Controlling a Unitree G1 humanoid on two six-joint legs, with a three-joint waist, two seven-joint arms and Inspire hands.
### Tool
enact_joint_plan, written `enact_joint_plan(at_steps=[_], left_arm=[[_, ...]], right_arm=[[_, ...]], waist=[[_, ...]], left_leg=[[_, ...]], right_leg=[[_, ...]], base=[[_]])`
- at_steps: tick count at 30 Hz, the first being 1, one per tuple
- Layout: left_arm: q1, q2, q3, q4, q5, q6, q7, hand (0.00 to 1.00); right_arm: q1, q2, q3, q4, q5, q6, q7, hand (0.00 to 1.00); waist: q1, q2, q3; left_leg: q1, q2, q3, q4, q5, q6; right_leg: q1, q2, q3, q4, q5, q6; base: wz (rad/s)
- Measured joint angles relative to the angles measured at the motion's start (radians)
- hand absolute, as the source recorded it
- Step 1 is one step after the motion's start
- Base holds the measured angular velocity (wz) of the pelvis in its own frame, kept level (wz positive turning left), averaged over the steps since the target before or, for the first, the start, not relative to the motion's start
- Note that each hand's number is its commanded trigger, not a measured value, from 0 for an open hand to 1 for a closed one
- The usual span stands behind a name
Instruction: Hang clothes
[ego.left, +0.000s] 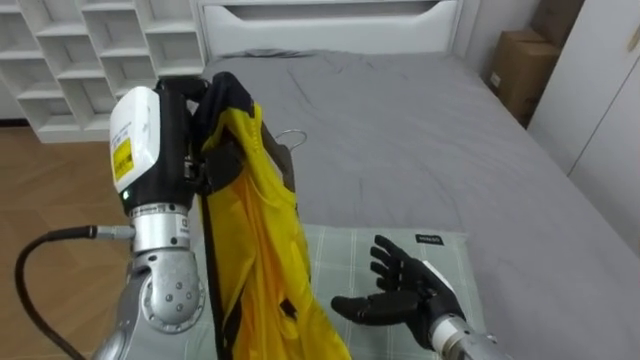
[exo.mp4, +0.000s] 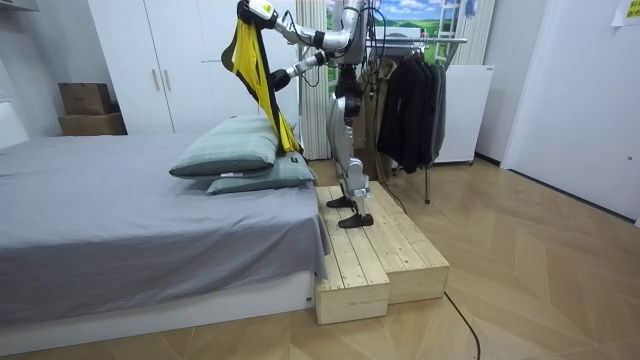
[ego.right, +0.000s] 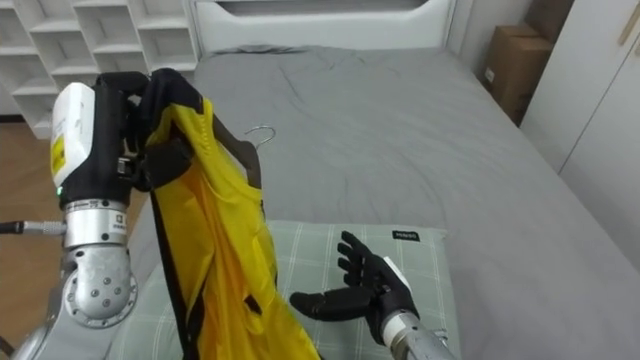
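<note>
A yellow garment (ego.left: 262, 235) with black trim hangs from a dark hanger (ego.left: 286, 166), whose wire hook (ego.left: 290, 136) points toward the bed. My left hand (ego.left: 186, 112) is raised in front of me, its fingers curled round the hanger's top and the cloth bunched there. In the room view the yellow garment (exo.mp4: 258, 70) is held high above the pillows. My right hand (ego.left: 407, 291) is lower and to the right of the cloth's hem. It is open with fingers spread and holds nothing. In the right eye view the left hand (ego.right: 128, 130) and right hand (ego.right: 357, 292) stand the same way.
A green checked pillow (ego.left: 345, 255) lies under my hands on the grey bed (ego.left: 430, 130). I stand on a wooden platform (exo.mp4: 372, 258) at the bed's foot. Behind me is a rack of dark clothes (exo.mp4: 410, 95). White shelves (ego.left: 90, 50) and a cardboard box (ego.left: 520, 70) flank the bed.
</note>
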Motion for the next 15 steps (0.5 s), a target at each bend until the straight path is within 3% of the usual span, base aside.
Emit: enact_joint_plan(at_steps=[9, 15], left_arm=[[-0.048, -0.018, 0.000, 0.000, 0.008, 0.004, -0.002, 1.00], [-0.056, -0.033, -0.002, -0.002, 0.009, 0.012, -0.022, 1.00]], right_arm=[[0.000, 0.007, 0.014, 0.045, -0.001, 0.000, 0.043, 0.00], [0.000, 0.008, 0.021, 0.045, 0.000, 0.000, 0.042, 0.00]], waist=[[0.016, 0.003, -0.0006], [0.016, 0.014, -0.0080]], left_leg=[[-0.021, -0.001, 0.000, 0.002, 0.000, 0.000], [-0.024, -0.001, -0.005, 0.005, 0.000, 0.000]], right_leg=[[-0.019, 0.000, 0.001, -0.001, 0.000, 0.000], [-0.018, -0.001, -0.005, 0.000, 0.000, 0.000]], base=[[0.00], [0.02]])
